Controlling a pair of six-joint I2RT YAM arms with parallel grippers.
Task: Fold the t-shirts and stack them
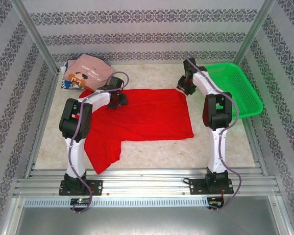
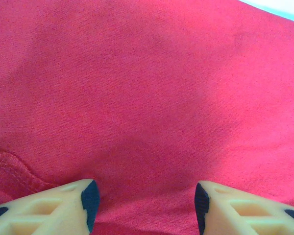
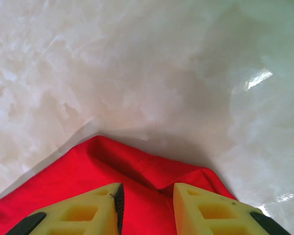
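Your left arm reaches forward, bent at the elbow, its tool [image 1: 118,99] [image 2: 146,200] low over the far left part of the red t-shirt [image 1: 147,117], fingers spread apart with nothing between them. Your right arm stretches to the far right corner of that shirt; its tool [image 1: 186,87] [image 3: 147,196] has the fingers drawn close over a raised fold, and you cannot tell whether cloth is pinched. The red shirt lies spread on the middle of the worktop [image 1: 157,154]. At the far left, a folded pink t-shirt [image 1: 90,71] rests on a white-blue one [image 1: 67,84]; its print includes the words 'GAME OVER'.
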